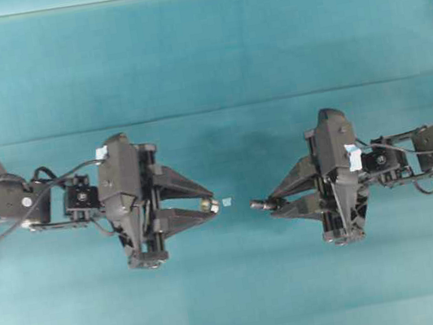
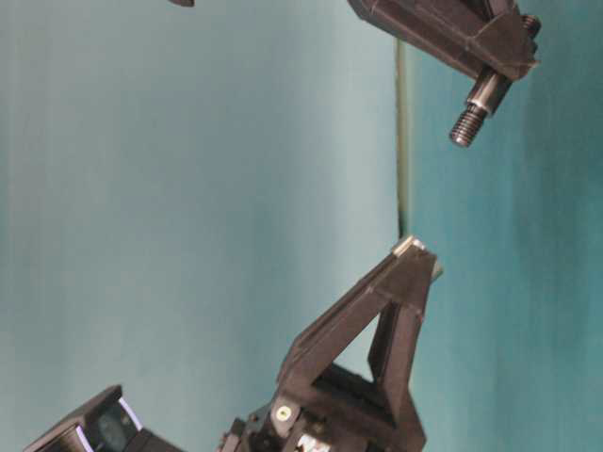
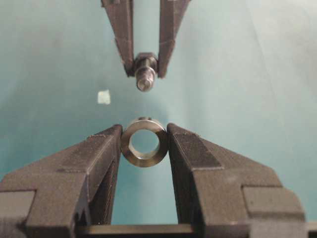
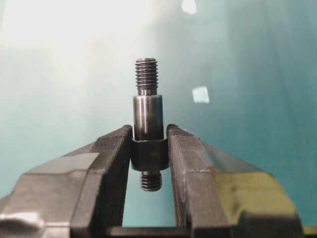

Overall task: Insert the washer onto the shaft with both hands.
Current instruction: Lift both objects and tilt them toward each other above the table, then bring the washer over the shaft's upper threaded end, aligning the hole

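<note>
Left tool: your left tool (image 1: 213, 204) is part closed and clamps the washer (image 3: 144, 142) between its two fingertips (image 3: 106, 144); you see both pads pressed on the ring's outer wall in the left wrist view.

Washer: it sits at the very tip of the left tool, held off the surface, with its round hole facing out toward the other arm. In the overhead view it shows as a small silvery spot (image 1: 206, 205) at the tip.

Right tool: your right tool (image 1: 271, 202) is clenched on the shaft (image 4: 148, 124); the fingers (image 4: 111, 148) pinch its thick dark collar from both sides.

Shaft: it juts out past the right tool's tip, smooth grey barrel first, then the narrower threaded end. A short threaded stub shows behind the collar, between the fingers. In the table-level view it hangs in the air (image 2: 479, 104), clear of the surface.

Gap: the two tips face each other near the middle of the surface (image 1: 201, 66) and do not touch. From the left wrist view the shaft's end (image 3: 144, 77) stands beyond the washer, near in line with the hole.

Tape: a pale scrap (image 1: 226, 202) lies on the surface just beside the left tool's tip, between the two tools.
</note>
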